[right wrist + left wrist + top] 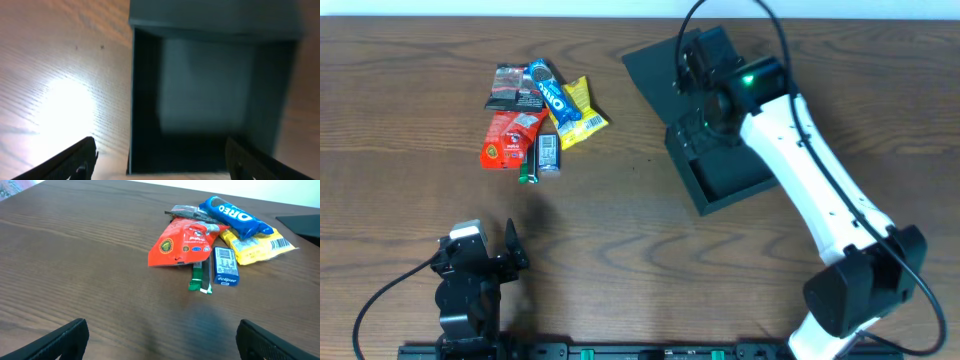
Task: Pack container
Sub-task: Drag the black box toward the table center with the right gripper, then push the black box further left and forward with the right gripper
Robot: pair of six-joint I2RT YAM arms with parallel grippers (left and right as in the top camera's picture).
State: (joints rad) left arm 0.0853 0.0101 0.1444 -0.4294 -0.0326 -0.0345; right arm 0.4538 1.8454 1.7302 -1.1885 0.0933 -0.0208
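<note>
Brown wooden table: visible grain, faint sheen. Dark teal-black rectangular cardboard box, right: matt, smooth. Red pouch, blue Oreo wrapper, yellow packet, upper left: glossy crinkled plastic film. White arm shell: glossy plastic.

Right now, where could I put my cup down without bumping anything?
Bare wood lies between the snack pile and the container, and nearer the robot, between the left fingers and the right arm. Crowded: the pile itself, and over the container, where that arm hangs.
</note>
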